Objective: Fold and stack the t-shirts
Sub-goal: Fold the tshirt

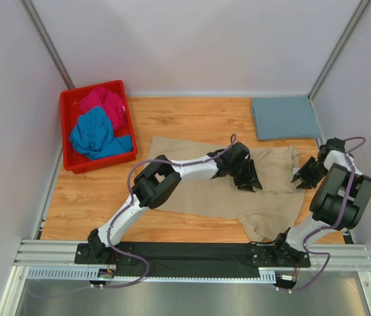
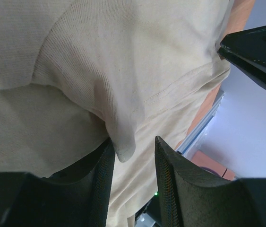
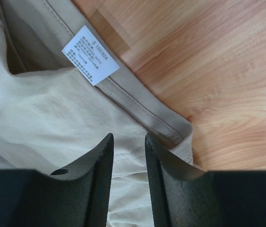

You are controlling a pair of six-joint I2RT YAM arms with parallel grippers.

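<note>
Shirt in hand: beige t-shirt [image 1: 192,197] opened out across the middle of the desk [image 1: 172,115], rumpled at its right end; judged to be the 1 now being folded.
Left claw [image 2: 133,146]: half open, astride a raised pucker [image 2: 121,142] of the beige cloth, not visibly pinching it; set mid-shirt, likely to pin or lift a fold line.
Right claw [image 3: 129,142]: narrow gap, poised over the neck edge just beside the collar [image 3: 137,101] and its white label [image 3: 90,55]; gripping the cloth or not, cannot tell; set there probably to carry that edge over.
Stack: grey-blue t-shirt [image 1: 285,117] folded flat at the far right corner, apart from both claws; probable landing place.
Waiting: magenta t-shirt [image 1: 106,102] and bright blue t-shirt [image 1: 93,135] bundled in the red bin [image 1: 66,131] at far left; 2 not yet folded.
In the way: left arm [image 1: 172,174] lying across the beige cloth; both claws near each other at the right end, so little room to sweep; loose flap [image 1: 264,227] reaching the near desk edge.
</note>
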